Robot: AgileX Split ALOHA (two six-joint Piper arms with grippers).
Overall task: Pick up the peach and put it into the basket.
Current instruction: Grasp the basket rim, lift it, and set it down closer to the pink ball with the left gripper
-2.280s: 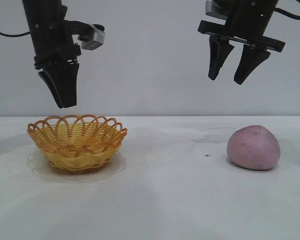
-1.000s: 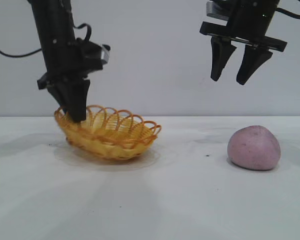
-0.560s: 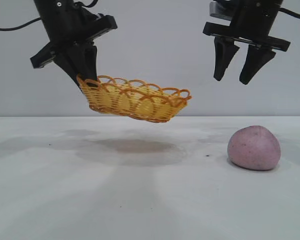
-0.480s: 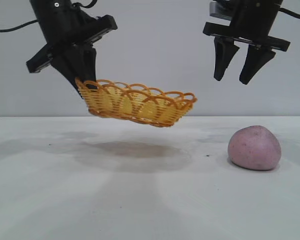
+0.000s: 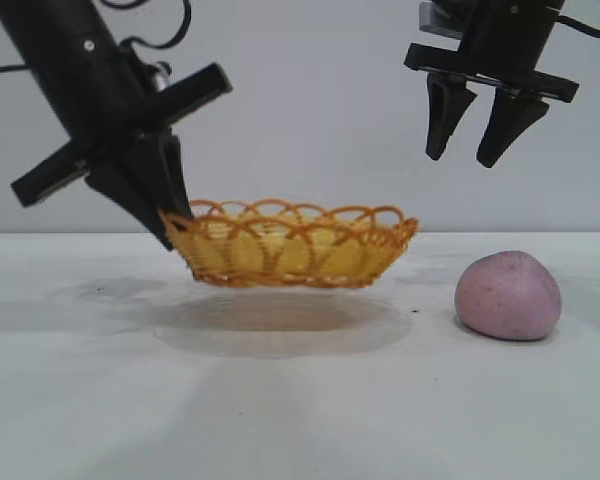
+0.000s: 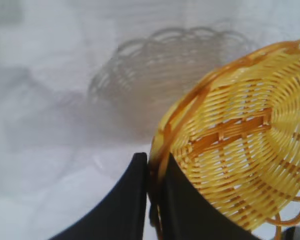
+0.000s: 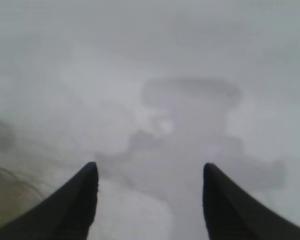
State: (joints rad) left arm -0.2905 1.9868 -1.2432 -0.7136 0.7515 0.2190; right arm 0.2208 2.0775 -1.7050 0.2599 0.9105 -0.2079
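The yellow basket [image 5: 290,247] with an orange looped rim hangs level just above the table at centre. My left gripper [image 5: 172,222] is shut on its left rim; the left wrist view shows both fingers clamped on the rim [image 6: 155,165] of the basket [image 6: 240,150]. The pink-mauve peach [image 5: 507,295] lies on the table at the right, apart from the basket. My right gripper [image 5: 467,158] hangs open and empty high above the peach, slightly to its left. In the right wrist view the right gripper [image 7: 150,172] has wide-spread fingers over bare table, and the peach is out of view.
The white table [image 5: 300,400] runs across the whole view, with a plain grey wall behind. The basket casts a shadow [image 5: 280,320] on the table beneath it.
My left gripper came down onto the basket's rim, shut on it, lifted it, and carried it rightward; now it has lowered and levelled near the table. The right gripper and peach stayed put.
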